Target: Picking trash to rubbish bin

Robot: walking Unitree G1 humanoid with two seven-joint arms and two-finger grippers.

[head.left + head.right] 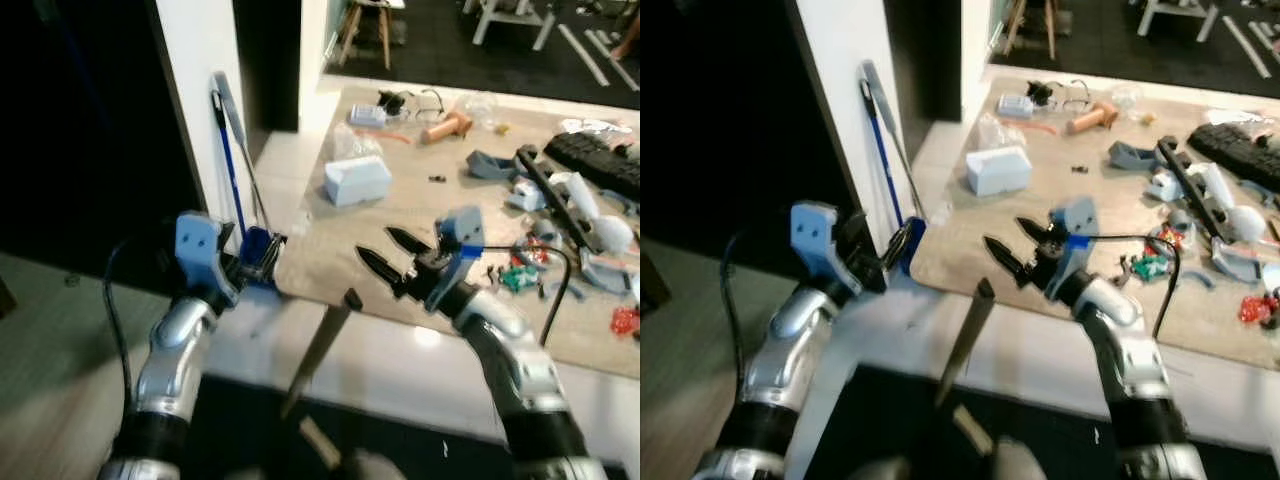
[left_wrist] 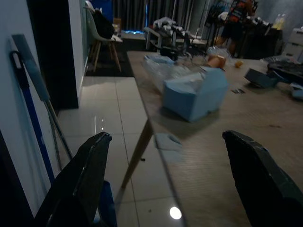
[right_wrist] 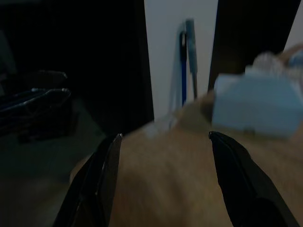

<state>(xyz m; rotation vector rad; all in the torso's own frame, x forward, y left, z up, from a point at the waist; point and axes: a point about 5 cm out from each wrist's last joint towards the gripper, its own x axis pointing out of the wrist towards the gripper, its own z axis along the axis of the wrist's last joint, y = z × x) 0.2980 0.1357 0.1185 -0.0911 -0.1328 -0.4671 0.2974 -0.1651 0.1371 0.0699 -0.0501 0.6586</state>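
Over table (image 1: pixel 330 250) near corner: right gripper (image 1: pixel 385 255) spread wide, empty, likely lining up on pale-blue box (image 1: pixel 356 180) beyond. Left gripper (image 2: pixel 165 184) equally open, holding nothing, beside mop (image 1: pixel 228 150).

A cluttered tan wooden worktop (image 1: pixel 330 250) stands on a glossy white tiled floor (image 1: pixel 400 365). The right pincer (image 1: pixel 392 254) hovers over its near edge, black fingers apart. The left pincer (image 1: pixel 262 255) sits at the worktop's nine o'clock corner, fingers hard to read. A pale blue box (image 1: pixel 356 180) lies at eleven o'clock; a blue-handled mop (image 1: pixel 232 160) leans on the white wall (image 1: pixel 200 60).
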